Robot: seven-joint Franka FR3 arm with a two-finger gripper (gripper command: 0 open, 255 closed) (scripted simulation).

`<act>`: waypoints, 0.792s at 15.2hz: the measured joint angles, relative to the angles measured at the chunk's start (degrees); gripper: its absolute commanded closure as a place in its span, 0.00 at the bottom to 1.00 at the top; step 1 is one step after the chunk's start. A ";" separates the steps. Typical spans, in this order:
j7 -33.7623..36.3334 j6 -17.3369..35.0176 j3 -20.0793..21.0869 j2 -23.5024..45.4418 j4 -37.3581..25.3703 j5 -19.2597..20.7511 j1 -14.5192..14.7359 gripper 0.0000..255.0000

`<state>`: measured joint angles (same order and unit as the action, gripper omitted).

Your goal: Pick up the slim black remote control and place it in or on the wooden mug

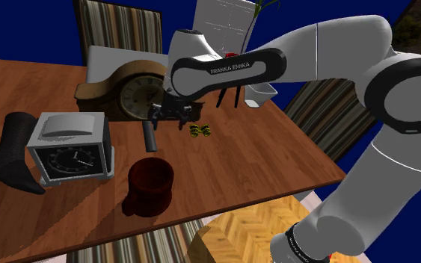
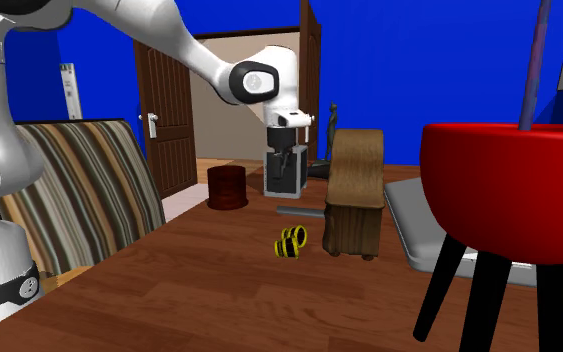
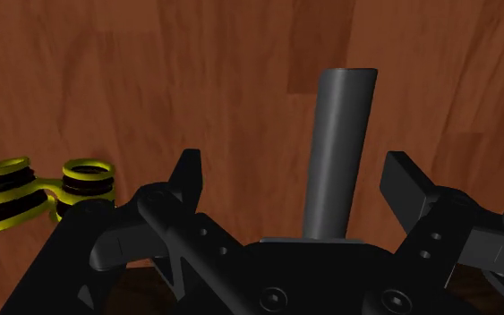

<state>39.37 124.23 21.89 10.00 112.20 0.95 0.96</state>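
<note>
The slim dark remote point(image 1: 148, 137) lies flat on the wooden table point(image 1: 276, 161), in front of the wooden mantel clock point(image 1: 130, 88). My gripper point(image 1: 173, 116) hovers just above the remote's far end, open. In the wrist view the remote point(image 3: 339, 152) runs out between the two fingertips point(image 3: 187, 174), touching neither and closer to one side. The dark reddish-brown mug point(image 1: 150, 187) stands upright near the table's front edge, a short way from the remote. In the second exterior view the remote point(image 2: 299, 211) lies below the gripper point(image 2: 289, 160), and the mug point(image 2: 228, 187) is to its left.
A grey square alarm clock point(image 1: 70, 146) and a black boot-shaped thing point(image 1: 10, 153) stand left of the mug. A small yellow-and-black object point(image 1: 200, 131) lies right of the remote. A white container point(image 1: 259, 93) sits at the back. Striped chairs point(image 1: 123, 26) flank the table.
</note>
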 measured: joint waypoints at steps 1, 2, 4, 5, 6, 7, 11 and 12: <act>1.72 0.09 -0.07 2.65 -2.41 1.02 0.65 0.00; 3.08 0.12 -0.31 5.27 -4.86 1.94 1.19 0.00; 5.62 0.32 -0.80 9.59 -8.81 3.31 2.36 0.00; 6.87 0.33 -1.11 11.91 -11.03 3.98 3.05 0.00; 7.58 0.31 -1.32 13.22 -12.29 4.33 3.44 0.00; 7.90 0.52 -1.48 14.12 -12.97 4.58 3.65 0.00; 8.61 2.79 -1.82 16.13 -12.91 5.37 4.19 0.00; 8.60 3.24 -1.89 16.51 -12.87 5.51 4.22 0.00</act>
<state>47.97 127.48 20.01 26.51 99.33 6.46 5.17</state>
